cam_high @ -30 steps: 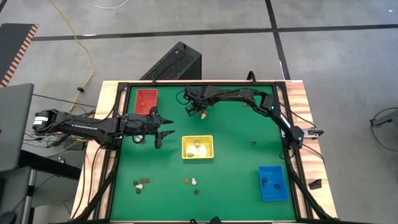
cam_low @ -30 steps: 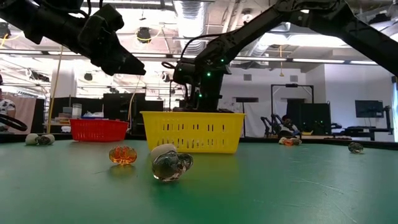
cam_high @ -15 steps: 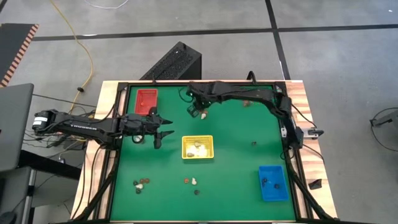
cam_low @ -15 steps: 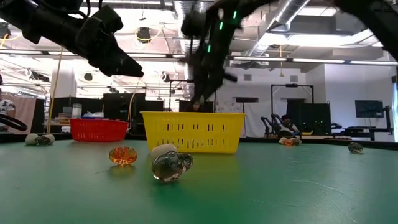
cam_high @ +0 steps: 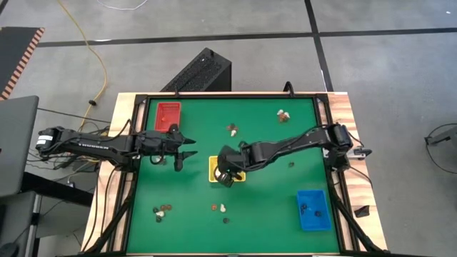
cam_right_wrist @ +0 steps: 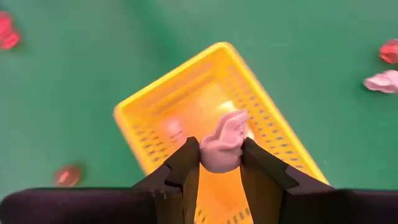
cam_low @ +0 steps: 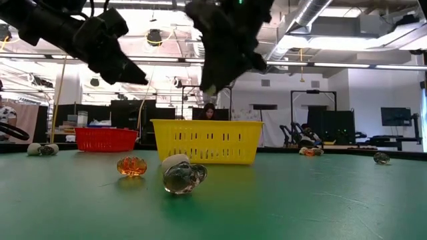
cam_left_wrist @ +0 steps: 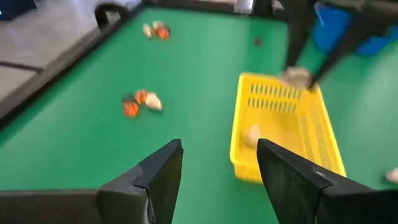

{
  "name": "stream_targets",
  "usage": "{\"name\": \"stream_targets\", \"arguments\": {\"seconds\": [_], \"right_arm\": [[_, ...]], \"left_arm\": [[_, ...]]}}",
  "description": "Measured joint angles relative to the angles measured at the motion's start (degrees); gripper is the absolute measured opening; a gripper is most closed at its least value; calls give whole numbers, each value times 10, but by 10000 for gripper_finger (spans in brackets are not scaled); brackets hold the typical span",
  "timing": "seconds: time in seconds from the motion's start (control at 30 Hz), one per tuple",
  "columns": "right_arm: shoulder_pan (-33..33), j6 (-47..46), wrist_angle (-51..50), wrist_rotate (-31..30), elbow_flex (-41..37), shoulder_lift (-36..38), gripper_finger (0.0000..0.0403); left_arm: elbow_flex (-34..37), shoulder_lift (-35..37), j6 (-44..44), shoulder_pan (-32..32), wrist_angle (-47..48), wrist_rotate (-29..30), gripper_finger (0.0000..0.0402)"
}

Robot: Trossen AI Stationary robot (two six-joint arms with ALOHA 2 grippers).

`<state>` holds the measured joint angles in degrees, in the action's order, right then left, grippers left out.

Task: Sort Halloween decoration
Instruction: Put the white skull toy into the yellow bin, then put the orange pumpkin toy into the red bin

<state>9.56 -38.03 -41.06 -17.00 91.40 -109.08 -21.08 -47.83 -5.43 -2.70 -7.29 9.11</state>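
Gripping a cream trinket point(cam_right_wrist: 222, 144), the right claw point(cam_right_wrist: 219, 163) hangs over the yellow tray point(cam_right_wrist: 152, 109); left claw point(cam_left_wrist: 219, 168) open.

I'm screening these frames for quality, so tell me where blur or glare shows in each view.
Low view: the right gripper above the yellow tray is smeared by motion, with bright ceiling lights behind; the skull trinket in front is sharp. Left wrist view: soft throughout, the yellow tray hazy. Right wrist view: the cream trinket between the fingers is fairly clear, the table behind blurred. High view: evenly lit, no glare.
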Motion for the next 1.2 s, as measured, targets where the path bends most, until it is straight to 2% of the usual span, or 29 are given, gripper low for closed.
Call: {"name": "stream_targets", "arguments": {"seconds": [0.13,0.37,0.63,0.77,0.87,1.03,1.2], "right_arm": [[2,-31,-16,-25,-10,0,134],[2,-31,-21,-26,-9,-11,142],[2,-26,-43,-16,-8,-7,208],[2,-24,-88,6,-8,-5,239],[-2,-22,-147,-18,-8,6,247],[-45,-25,-246,-52,-8,32,244],[-141,-46,-351,-63,-10,37,240]], "left_arm": [[0,0,-7,0,38,-9,198],[0,0,-4,0,48,-9,198],[0,0,11,0,49,-8,198],[0,0,11,0,49,-8,198],[0,0,11,0,48,-8,198],[0,0,4,0,46,-8,198],[0,0,-1,0,42,-8,198]]}}
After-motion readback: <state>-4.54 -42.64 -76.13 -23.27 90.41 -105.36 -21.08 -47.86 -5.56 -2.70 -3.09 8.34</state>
